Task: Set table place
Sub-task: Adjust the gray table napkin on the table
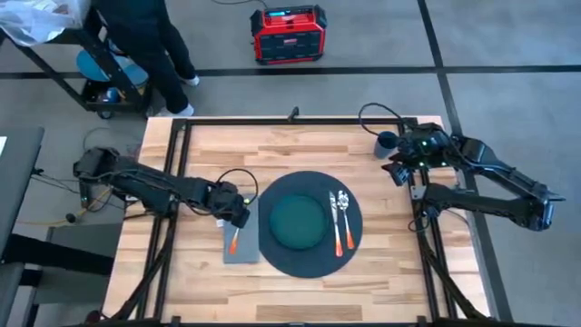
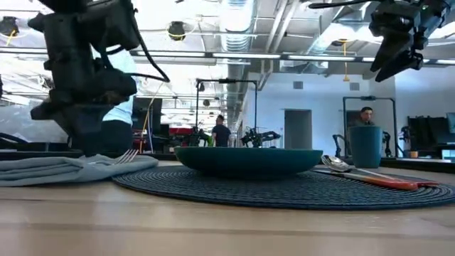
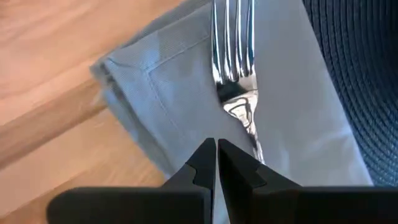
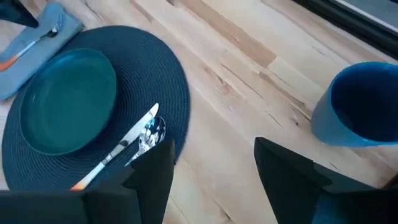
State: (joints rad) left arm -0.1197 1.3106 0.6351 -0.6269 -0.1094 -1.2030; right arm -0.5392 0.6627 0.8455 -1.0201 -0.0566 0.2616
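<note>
The charcoal placemat (image 1: 310, 224) lies near the middle of the counter (image 1: 300, 145), carrying a green plate (image 1: 297, 221), with a knife (image 1: 333, 221) and spoon (image 1: 346, 221) just beside the plate. The left claw (image 1: 238, 216), its fingers pressed together and holding nothing, hovers over the fork (image 3: 236, 68) on the grey napkin (image 1: 241, 243), just beside the placemat's edge. The right claw (image 1: 402, 170), spread wide and empty, hangs well apart from the placemat, near a blue cup (image 1: 386, 143).
</note>
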